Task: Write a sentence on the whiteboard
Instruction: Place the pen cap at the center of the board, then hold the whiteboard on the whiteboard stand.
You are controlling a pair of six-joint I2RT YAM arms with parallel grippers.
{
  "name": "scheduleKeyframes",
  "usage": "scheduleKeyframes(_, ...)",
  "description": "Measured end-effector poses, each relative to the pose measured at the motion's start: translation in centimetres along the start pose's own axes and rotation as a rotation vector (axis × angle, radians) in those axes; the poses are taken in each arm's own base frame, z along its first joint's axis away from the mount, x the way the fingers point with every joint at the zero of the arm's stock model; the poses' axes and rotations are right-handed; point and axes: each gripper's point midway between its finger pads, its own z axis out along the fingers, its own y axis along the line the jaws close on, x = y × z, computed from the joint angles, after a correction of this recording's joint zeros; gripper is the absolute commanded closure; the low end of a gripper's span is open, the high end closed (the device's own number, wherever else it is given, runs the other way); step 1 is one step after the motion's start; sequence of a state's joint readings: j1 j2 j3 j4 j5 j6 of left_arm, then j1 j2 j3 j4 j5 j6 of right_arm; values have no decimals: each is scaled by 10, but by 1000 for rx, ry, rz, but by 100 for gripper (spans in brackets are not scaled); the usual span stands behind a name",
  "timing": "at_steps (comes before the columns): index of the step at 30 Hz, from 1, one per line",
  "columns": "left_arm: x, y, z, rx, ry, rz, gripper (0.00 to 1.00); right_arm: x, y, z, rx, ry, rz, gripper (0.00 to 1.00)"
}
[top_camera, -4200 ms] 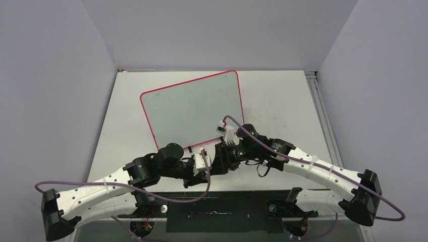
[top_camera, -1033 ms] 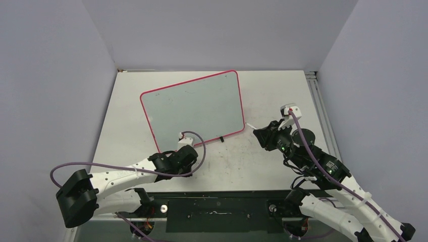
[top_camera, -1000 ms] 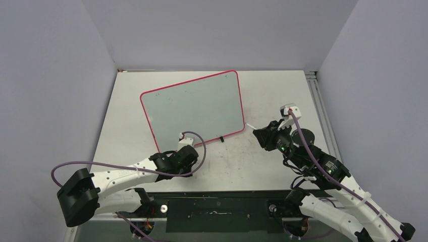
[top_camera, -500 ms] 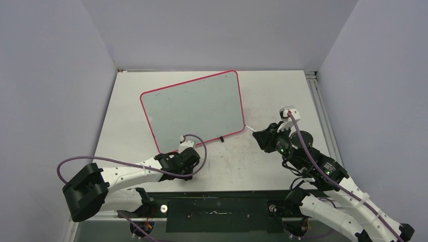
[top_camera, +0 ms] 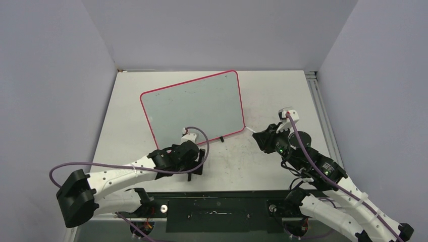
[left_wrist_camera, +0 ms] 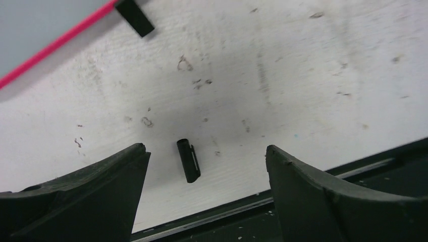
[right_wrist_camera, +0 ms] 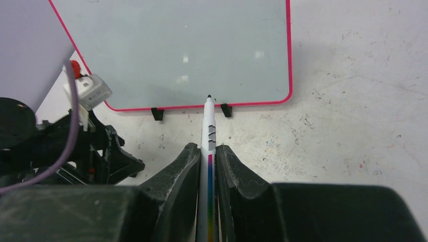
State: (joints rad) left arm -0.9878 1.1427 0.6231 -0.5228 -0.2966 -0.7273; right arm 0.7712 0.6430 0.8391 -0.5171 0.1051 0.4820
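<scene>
Whiteboard: the whiteboard (top_camera: pixel 194 103) lay flat on the table (top_camera: pixel 275 93), turned at a slant, left of centre and toward the far side, with its pink-red rim partly hidden by the left arm.
Board surface: pale and glossy, with a few soft glints in the right wrist view.
Board feet: two small black feet (right_wrist_camera: pixel 157 114) stuck out from under the near edge.
Right gripper: the right gripper (right_wrist_camera: pixel 208 148) sat high over the table just off the board's near right corner, its jaws clamped tight on the marker (right_wrist_camera: pixel 208 130).
Marker: white barrel with a coloured stripe, dark tip bare, aimed at the board's near edge between the two feet. Whether the tip touched the rim, I couldn't tell.
Left gripper: the left gripper (left_wrist_camera: pixel 207 151) hung over the table's front strip, near the board's near edge, with its jaws spread wide and gripping nothing.
Black cap: a black cap (left_wrist_camera: pixel 188 161) lay on the table between those parted fingers, touching neither.
Table: white and scuffed with grey marks, its dark front edge just beyond the cap.
</scene>
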Motion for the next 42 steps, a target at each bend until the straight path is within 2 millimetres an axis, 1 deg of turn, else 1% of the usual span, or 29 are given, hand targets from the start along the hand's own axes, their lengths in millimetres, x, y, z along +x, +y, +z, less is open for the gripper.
scheduleKeyframes(3,-33,-17,-24,68,-65,10,15,0,0,0,1,-1,-2,95)
scheduleKeyframes(5,-63,-28,-46,121,-121,18,15,0,0,0,0,-1,-2,95)
scheduleKeyframes(7,-92,-32,-69,165,-173,18,15,-1,1,0,-5,-3,-3,95)
scheduleKeyframes(8,-107,-31,-79,181,-199,13,15,-2,2,0,-10,-5,-3,95)
scheduleKeyframes(10,-135,-23,-97,196,-244,2,15,-5,7,0,-35,-15,-2,95)
scheduleKeyframes(14,-187,12,-128,191,-326,-25,14,-14,24,1,-117,-42,8,95)
scheduleKeyframes(15,-195,18,-132,189,-339,-28,14,-17,29,2,-142,-51,13,95)
scheduleKeyframes(17,-214,38,-141,182,-372,-39,14,-21,39,5,-186,-62,21,95)
scheduleKeyframes(20,-225,66,-144,174,-393,-75,14,-27,53,14,-235,-74,40,95)
scheduleKeyframes(23,-232,101,-145,139,-424,-138,14,-28,67,23,-273,-76,55,95)
scheduleKeyframes(27,-235,153,-144,72,-477,-249,14,-16,99,38,-335,-56,47,95)
scheduleKeyframes(29,-236,171,-143,46,-501,-289,15,-8,116,46,-362,-48,37,95)
scheduleKeyframes(32,-240,186,-139,58,-552,-315,16,3,136,62,-386,-40,28,95)
scheduleKeyframes(36,-239,195,-127,111,-596,-332,20,15,150,92,-378,-38,16,95)
scheduleKeyframes(39,-242,197,-119,169,-631,-325,26,18,163,119,-375,-48,1,95)
scheduleKeyframes(42,-247,197,-113,234,-659,-328,35,16,177,141,-384,-69,-3,95)
